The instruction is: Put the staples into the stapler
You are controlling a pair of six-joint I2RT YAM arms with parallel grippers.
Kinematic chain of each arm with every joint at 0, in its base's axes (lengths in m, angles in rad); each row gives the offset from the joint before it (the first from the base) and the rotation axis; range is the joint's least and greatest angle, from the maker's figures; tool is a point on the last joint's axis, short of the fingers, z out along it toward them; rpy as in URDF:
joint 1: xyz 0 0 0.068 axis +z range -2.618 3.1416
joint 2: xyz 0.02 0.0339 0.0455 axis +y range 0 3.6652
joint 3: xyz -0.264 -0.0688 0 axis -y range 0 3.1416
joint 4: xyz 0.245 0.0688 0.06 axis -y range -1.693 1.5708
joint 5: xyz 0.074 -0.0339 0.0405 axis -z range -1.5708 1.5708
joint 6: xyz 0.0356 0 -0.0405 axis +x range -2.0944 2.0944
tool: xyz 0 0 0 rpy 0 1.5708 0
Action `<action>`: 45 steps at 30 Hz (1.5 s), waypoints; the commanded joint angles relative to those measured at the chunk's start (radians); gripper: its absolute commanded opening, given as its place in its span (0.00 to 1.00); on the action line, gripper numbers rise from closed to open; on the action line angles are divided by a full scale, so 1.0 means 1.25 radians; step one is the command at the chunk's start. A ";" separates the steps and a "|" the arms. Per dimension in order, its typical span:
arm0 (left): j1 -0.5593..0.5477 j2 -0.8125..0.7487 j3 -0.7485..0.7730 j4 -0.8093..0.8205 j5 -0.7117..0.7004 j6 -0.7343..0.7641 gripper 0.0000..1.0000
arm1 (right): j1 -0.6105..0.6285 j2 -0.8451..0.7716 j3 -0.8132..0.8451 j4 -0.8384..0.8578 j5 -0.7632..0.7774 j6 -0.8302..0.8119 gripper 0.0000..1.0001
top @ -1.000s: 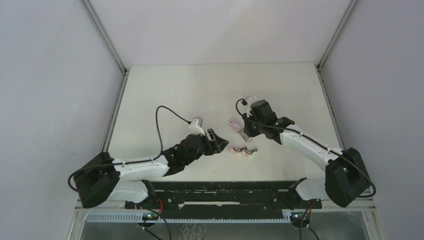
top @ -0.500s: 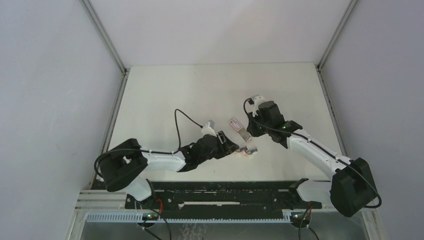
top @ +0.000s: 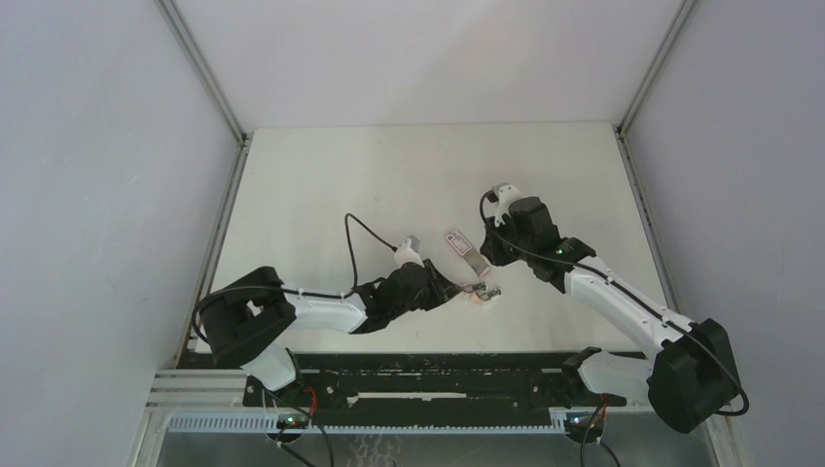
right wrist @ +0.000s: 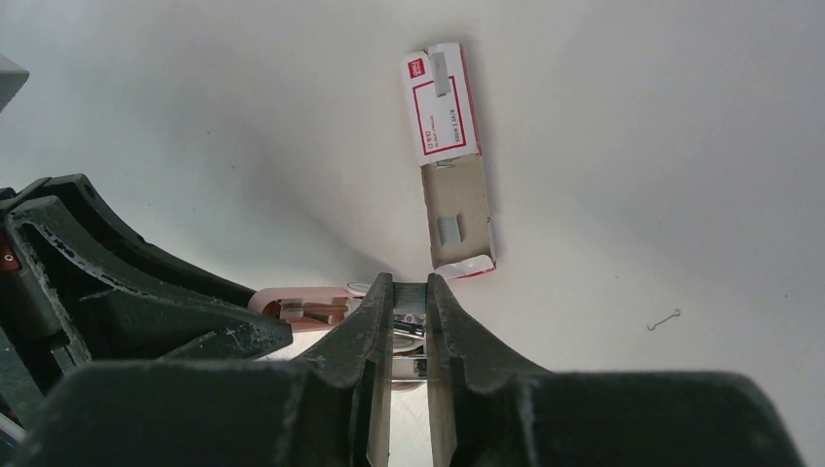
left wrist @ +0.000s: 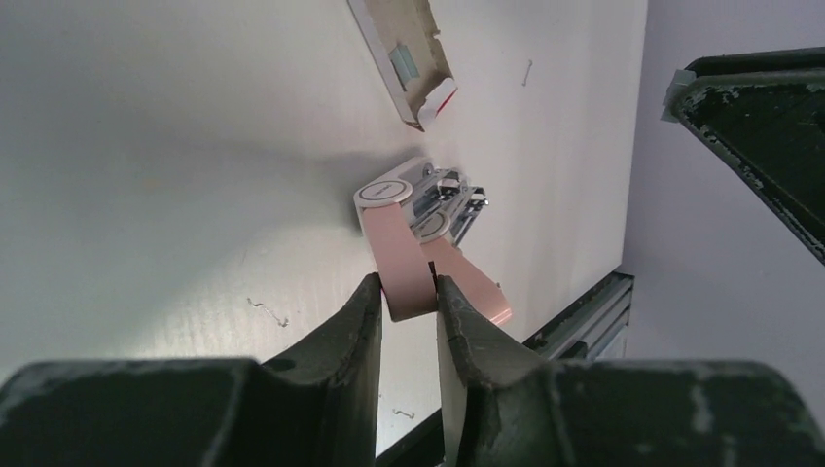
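Left gripper (left wrist: 407, 292) fingers clamped on pink mini stapler (left wrist: 393, 243) at frame centre, right gripper (right wrist: 409, 287) fingers closed on grey staples (right wrist: 410, 304), open staple box (right wrist: 446, 146) upper centre.

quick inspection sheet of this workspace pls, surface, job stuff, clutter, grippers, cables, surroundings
surface: white table, no spills seen
job's things: two pink mini staplers side by side; staple box open beside them; grey staples held close to the staplers
clutter: loose staples scattered on the table
grippers: left gripper shut on one stapler's pink arm; right gripper shut on the staples
cables: left cable loops up from the wrist; right cable curls by the wrist; neither touches the job's things
surroundings: grey walls on three sides, black rail along the near edge
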 commanded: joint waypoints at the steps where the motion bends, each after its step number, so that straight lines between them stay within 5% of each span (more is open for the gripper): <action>1: 0.007 -0.032 0.034 -0.031 -0.044 0.025 0.23 | -0.004 -0.023 -0.003 0.032 -0.013 0.004 0.11; 8: 0.073 -0.132 0.027 -0.160 -0.040 0.176 0.02 | -0.004 -0.034 -0.003 0.038 -0.047 -0.003 0.12; 19: 0.256 -0.274 0.054 -0.413 0.256 0.696 0.00 | 0.039 -0.015 -0.002 0.080 -0.244 -0.035 0.13; 28: 0.297 -0.152 0.131 -0.494 0.552 0.926 0.02 | 0.191 0.065 -0.004 0.129 -0.194 -0.079 0.13; 32: 0.300 -0.062 0.204 -0.589 0.581 0.994 0.02 | 0.242 0.109 -0.005 0.147 -0.158 -0.091 0.13; 41: 0.300 -0.071 0.207 -0.560 0.551 0.995 0.36 | 0.284 0.139 -0.025 0.162 -0.106 -0.084 0.13; 45: 0.300 -0.095 0.199 -0.531 0.552 0.986 0.36 | 0.288 0.148 -0.025 0.157 -0.100 -0.082 0.13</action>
